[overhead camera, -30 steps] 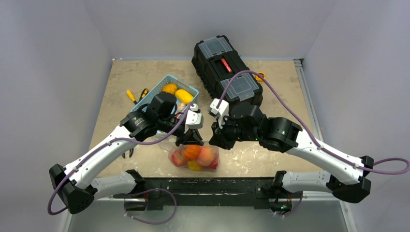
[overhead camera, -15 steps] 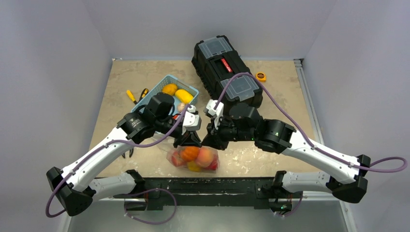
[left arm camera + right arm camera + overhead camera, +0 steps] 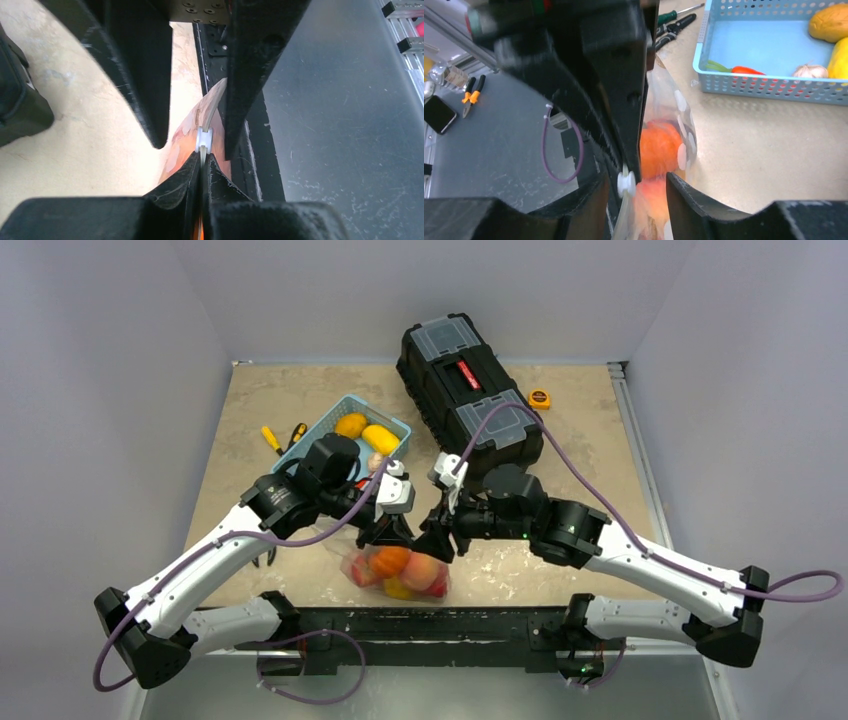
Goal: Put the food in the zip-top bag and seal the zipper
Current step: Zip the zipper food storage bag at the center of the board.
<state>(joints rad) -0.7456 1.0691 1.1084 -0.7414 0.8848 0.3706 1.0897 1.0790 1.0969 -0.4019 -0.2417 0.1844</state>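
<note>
zip-top bag — cut by bottom edge | zipper — lower run hidden in left gripper

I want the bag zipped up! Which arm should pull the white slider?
Probably right: the right gripper is open around the white slider; the left gripper is shut on the zipper.

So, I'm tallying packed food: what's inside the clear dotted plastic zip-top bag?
An orange round fruit, a peach-coloured one, two red pieces and a yellow piece. Anything beneath them is covered, and the left gripper and right gripper hide the bag's mouth.
</note>
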